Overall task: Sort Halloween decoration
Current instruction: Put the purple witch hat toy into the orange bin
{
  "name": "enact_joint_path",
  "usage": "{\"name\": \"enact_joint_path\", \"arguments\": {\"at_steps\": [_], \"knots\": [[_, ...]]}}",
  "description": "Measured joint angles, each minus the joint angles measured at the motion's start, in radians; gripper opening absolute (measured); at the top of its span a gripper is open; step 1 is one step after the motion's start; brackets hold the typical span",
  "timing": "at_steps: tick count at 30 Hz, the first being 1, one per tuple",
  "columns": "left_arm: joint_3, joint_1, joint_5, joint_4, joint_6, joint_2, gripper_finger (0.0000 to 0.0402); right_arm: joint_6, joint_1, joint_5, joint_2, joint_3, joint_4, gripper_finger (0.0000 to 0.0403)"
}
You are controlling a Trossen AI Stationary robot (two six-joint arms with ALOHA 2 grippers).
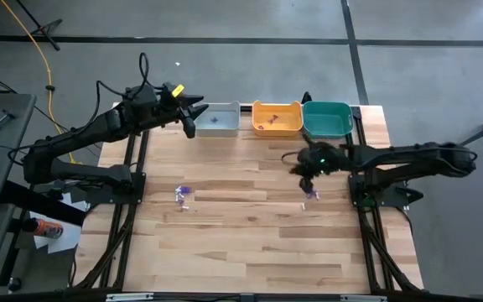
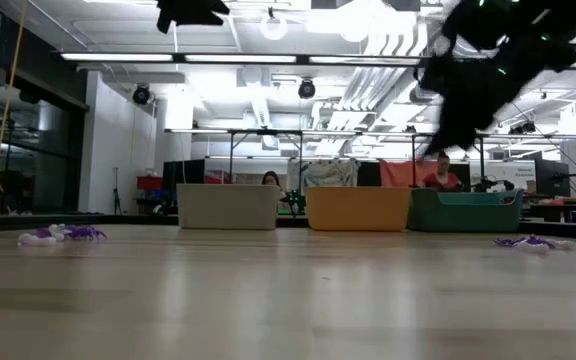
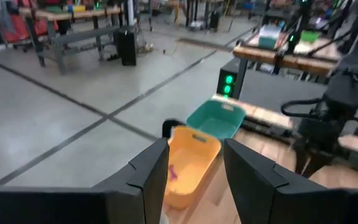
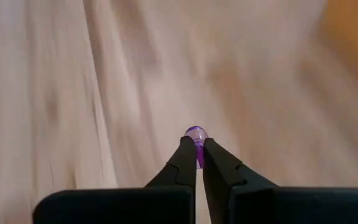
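**Right hand pinches one purple trinket above the bench**

Here the right hand (image 4: pixel 197 152) is closed tight on a tiny translucent purple plastic trinket (image 4: pixel 196 134), whose rounded end pokes out just past the two dark fingertips; the rest of it is hidden between them, so its shape cannot be made out. From above, this hand (image 1: pixel 306 180) hangs over the pale wooden slatted bench (image 1: pixel 250 243), just beside a small scatter of purple trinkets (image 1: pixel 311 196) lying near the bench's right side. In the low view that scatter (image 2: pixel 530 242) rests flat on the wood, and the right arm shows only as a dark blur above it.

The left hand (image 1: pixel 193 117) waits at the far left of the bench, next to the grey rectangular plastic bin (image 1: pixel 218 119), its fingers (image 3: pixel 151 171) standing apart with nothing between them. Past them lie the orange plastic bin (image 3: pixel 188 165), with a small reddish piece inside, and the teal plastic bin (image 3: pixel 216 119); the grey bin is cut off in that view.

The three bins stand in a row along the bench's far edge, the grey one holding a few dark bluish specks too small to tell apart. A second cluster of purple trinkets (image 1: pixel 183 195) lies on the left half of the bench.
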Motion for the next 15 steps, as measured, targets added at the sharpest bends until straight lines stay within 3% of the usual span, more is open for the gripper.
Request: {"name": "enact_joint_path", "arguments": {"at_steps": [4,7,10,15], "knots": [[0.000,0.000,0.021,0.042,-0.045,0.000,0.0143,-0.015,-0.109,0.051,0.004,0.022,0.237,0.0000],[0.000,0.000,0.022,0.066,-0.067,0.000,0.0143,-0.088,-0.226,0.048,0.047,0.118,0.291,0.0000],[0.000,-0.001,0.022,0.077,-0.070,0.000,0.0143,-0.166,-0.346,0.018,0.141,0.278,0.195,0.0000],[0.000,-0.002,0.022,0.077,-0.116,0.000,0.0143,-0.264,-0.480,0.013,0.397,0.622,-0.179,0.0000]]}}
